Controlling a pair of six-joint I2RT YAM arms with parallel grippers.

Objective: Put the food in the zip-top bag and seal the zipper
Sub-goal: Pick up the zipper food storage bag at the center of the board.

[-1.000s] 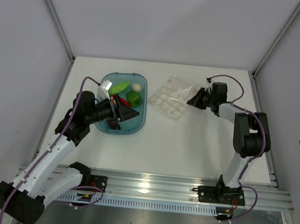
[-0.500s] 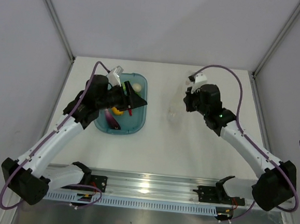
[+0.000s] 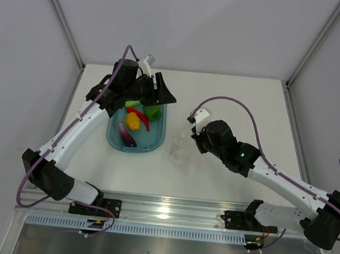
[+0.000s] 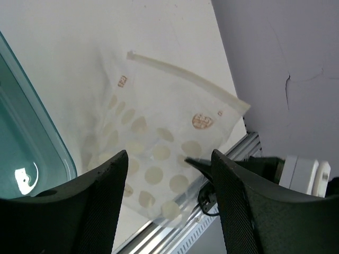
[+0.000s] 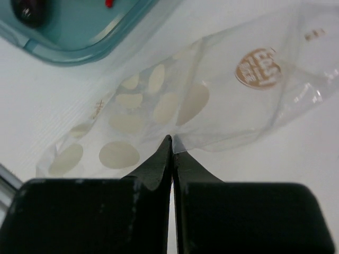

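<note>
Just right of teal tub [image 3: 160, 139]: zip-top bag [image 3: 179, 150], my right claw [image 5: 170, 138] clenched on thin edge of film. Left claw [image 4: 168, 159] released, empty, above tub's far end. Food [image 3: 132, 122] in tub, none bagged. Zipper [image 4: 185, 79] runs along one bag edge; pressed or open, can't tell.

Risks: pinch shallow, so film slips out on pull; mouth stays flat, so food jams at opening.

Versus a second ago: bag was further back on surface [image 3: 236, 103], now lifted beside tub. Left claw was above tub, now slightly higher.
</note>
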